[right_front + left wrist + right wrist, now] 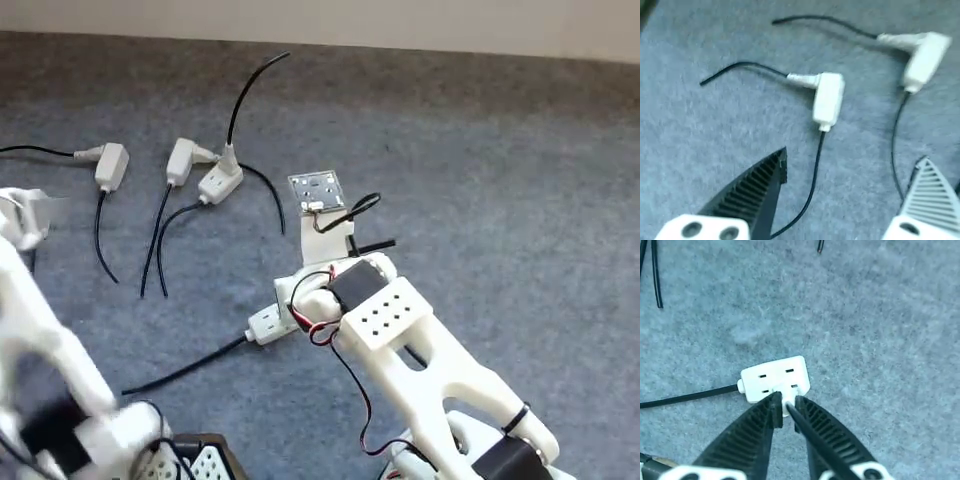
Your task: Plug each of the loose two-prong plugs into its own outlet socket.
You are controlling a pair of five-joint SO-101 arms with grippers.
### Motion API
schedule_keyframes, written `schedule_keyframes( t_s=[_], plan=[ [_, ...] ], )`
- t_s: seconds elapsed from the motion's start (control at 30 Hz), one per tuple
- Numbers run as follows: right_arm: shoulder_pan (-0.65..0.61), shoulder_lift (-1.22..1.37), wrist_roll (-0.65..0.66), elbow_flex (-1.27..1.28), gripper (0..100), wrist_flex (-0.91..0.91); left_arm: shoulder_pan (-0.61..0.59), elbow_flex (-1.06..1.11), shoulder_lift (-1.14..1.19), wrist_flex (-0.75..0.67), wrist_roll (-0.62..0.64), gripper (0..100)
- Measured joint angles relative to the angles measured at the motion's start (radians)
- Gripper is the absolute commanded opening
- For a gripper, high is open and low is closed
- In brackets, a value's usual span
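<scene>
Right gripper (785, 409): pinching a plug above the outlet socket (774, 376).
Left gripper (854, 160): hanging spread open over a plug (828, 97).
Risk: plug likely twisting out of that thin grip.

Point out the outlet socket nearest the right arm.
In the high view the outlet socket lies on the grey carpet near the middle, below the plug pinched by the right claw.

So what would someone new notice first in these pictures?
Probably the right gripper, pinched on a plug above a white outlet socket lying on the grey carpet. Then the left gripper, wide open above two white plug-and-socket pairs with black cords.
</scene>
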Motion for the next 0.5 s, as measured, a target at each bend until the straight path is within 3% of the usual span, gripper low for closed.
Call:
schedule_keyframes(
  t_s=[0.27,0.5],
  plan=[
    [0.005,0.0,0.0,0.0,0.8,0.0,-0.137,-0.637,0.606,0.235,-0.035,38],
    [0.081,0.0,0.04,-0.035,0.8,0.0,-0.15,-0.838,0.735,0.307,-0.035,38]
  ],
)
